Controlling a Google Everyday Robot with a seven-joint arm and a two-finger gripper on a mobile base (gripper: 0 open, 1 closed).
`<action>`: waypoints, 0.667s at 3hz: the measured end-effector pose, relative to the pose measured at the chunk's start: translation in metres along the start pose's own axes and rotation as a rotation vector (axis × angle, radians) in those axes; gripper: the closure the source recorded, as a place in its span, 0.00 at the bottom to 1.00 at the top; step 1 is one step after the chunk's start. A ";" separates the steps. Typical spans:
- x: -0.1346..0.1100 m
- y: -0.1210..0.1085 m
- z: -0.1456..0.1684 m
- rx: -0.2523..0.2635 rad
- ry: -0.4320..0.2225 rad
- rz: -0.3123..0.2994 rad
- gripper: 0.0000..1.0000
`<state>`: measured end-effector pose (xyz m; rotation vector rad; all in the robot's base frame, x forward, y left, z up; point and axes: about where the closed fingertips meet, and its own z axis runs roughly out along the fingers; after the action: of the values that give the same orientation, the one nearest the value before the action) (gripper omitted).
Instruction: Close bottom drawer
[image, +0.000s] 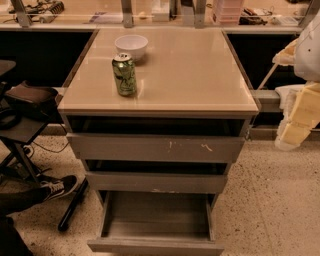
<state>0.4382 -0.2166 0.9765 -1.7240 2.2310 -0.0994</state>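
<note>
**Q:** What are you facing?

**Me:** I am facing the grey-brown wooden cabinet with the glossy beige top. I am taking it as my landmark.

**Q:** And the drawer you are meant to shut?

**Me:** The bottom drawer, a shallow grey-brown wooden box with a plain handleless front, is sticking out from the foot of the cabinet. It is reaching further toward me than the two drawers above it, and its bare floor is showing. With no handle to grab, I am judging that a flat push on the front is what it is calling for.

**Q:** Where is your gripper?

**Me:** My cream-and-white gripper is hanging off the cabinet's right side, well above the level of the top. It is well apart from the drawer and touching nothing. It is wide open.

**Q:** Anything on the cabinet?

**Me:** A green drink can is standing upright near the cabinet's front left corner. A small round white bowl is sitting just behind it. I am planning a gentle push so neither one gets jolted.
</note>
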 end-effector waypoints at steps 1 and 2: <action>0.000 0.000 0.000 0.000 0.000 0.000 0.00; 0.006 0.014 0.011 0.002 -0.030 -0.014 0.00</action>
<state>0.4271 -0.2170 0.9619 -1.7292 2.1971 -0.0780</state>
